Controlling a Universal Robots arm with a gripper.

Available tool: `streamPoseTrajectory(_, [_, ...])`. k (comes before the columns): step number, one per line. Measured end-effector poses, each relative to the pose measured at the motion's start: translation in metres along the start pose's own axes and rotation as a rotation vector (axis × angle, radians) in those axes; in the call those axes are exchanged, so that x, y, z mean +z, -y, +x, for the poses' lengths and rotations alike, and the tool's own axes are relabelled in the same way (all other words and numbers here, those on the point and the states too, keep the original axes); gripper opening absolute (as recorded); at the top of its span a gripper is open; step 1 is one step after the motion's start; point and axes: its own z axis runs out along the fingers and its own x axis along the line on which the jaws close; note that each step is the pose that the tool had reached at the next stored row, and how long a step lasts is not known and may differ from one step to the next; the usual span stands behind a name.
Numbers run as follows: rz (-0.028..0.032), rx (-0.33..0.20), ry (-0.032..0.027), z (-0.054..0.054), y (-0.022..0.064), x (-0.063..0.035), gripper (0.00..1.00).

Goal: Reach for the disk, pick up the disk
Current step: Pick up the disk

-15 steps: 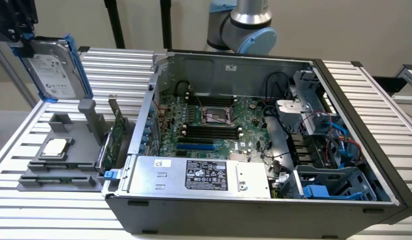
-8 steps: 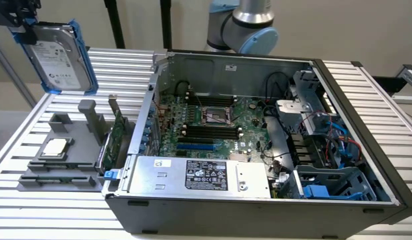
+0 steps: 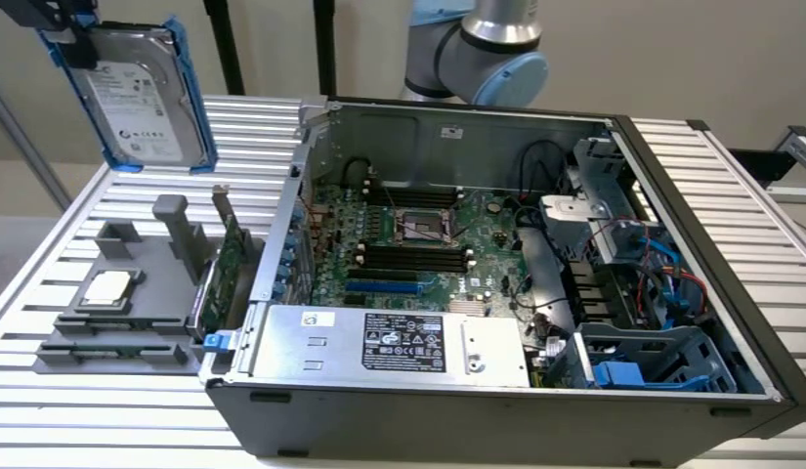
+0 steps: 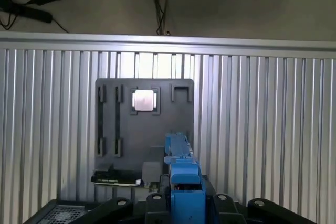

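Disk (image 3: 142,93) hangs just under the gripper (image 3: 66,44), which seems closed on the top of its blue bracket (image 3: 198,107), high above the tabletop (image 3: 90,415). Stiff, weighty and probably shock-sensitive, it is best held by that bracket.

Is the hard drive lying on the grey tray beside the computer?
No, the disk hangs in the air above the tray, clamped by the end effector.

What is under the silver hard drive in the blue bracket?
A dark grey slotted tray on the slatted metal table, carrying a square silver chip. The blue-bracketed silver hard drive hides part of the tray.
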Motion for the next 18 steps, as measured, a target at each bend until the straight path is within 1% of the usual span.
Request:
streamPoseTrajectory(3, [0.0, 0.0, 0.0043, 0.004, 0.0134, -0.0078, 0.33])
streamPoseTrajectory(6, [0.0002, 0.0, 0.0105, 0.007, 0.027, -0.0129, 0.33])
streamPoseTrajectory(13, [0.0004, 0.0, 0.0258, 0.016, 0.0588, -0.0204, 0.33])
streamPoseTrajectory(18, [0.0006, 0.0, 0.0343, 0.022, 0.0815, -0.0247, 0.33])
